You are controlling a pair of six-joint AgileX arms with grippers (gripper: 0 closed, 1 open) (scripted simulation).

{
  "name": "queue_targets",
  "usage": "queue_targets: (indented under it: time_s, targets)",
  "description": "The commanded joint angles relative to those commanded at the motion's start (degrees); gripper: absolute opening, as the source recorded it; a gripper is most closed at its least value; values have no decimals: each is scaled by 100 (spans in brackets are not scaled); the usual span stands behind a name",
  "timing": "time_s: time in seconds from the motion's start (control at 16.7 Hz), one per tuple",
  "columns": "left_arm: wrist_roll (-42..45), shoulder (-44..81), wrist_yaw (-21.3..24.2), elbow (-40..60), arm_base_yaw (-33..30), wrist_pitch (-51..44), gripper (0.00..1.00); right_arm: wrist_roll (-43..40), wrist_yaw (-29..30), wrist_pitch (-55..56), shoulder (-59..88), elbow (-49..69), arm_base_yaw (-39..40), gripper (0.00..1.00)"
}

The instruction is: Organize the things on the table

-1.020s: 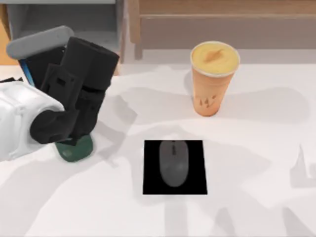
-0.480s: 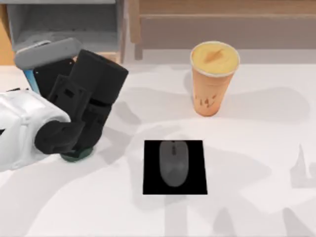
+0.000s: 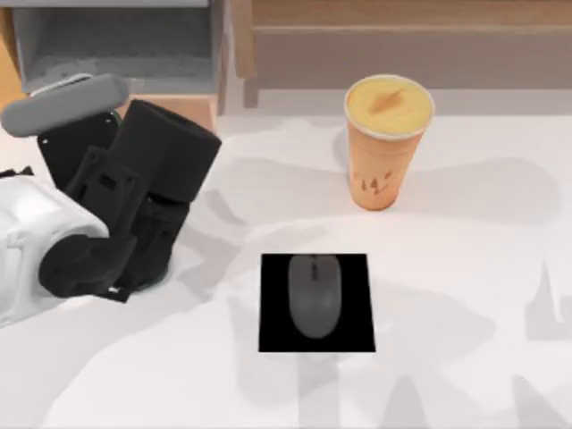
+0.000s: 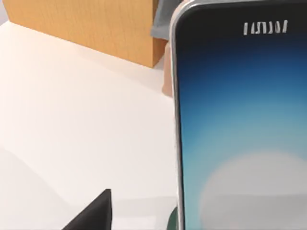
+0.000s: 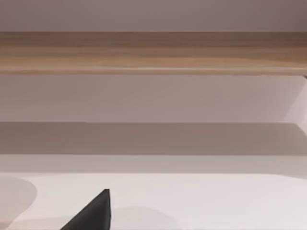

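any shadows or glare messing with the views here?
Top view: broad soft grey arm shadows cross the table, no glare. Left wrist view: the glowing phone screen sits very close, brightest lower down. Right wrist view: even light, soft shadow band beneath the wooden shelf.

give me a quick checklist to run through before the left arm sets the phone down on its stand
1. Smartphone held in left end effector: ok, screen lit and close to the wrist camera.
2. Phone upright: cannot tell; in the top view its grey upper edge looks tilted.
3. Green phone stand under the phone: cannot tell, just a sliver is seen beside the phone's edge.
4. Computer mouse on black mat: ok, away from the left arm.
5. Orange paper cup upright, apart from the arm: ok.
6. Right arm out of the way: ok, its wrist camera faces the wooden shelf unit.
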Motion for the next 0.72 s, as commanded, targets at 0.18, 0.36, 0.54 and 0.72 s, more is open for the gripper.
queue_targets:
  time_s: [0.18,0.36,0.54,0.72]
  targets:
    - [7,24,12,13,13,2,100,0,0,0,0,0,0,100]
    - [148,-254,210,-135,130,62,100,0,0,0,0,0,0,100]
    - [492,-932,673,-507,430,192,100,0,0,0,0,0,0,100]
    - [996,-1895,1335,-1063,901,373,100,0,0,0,0,0,0,100]
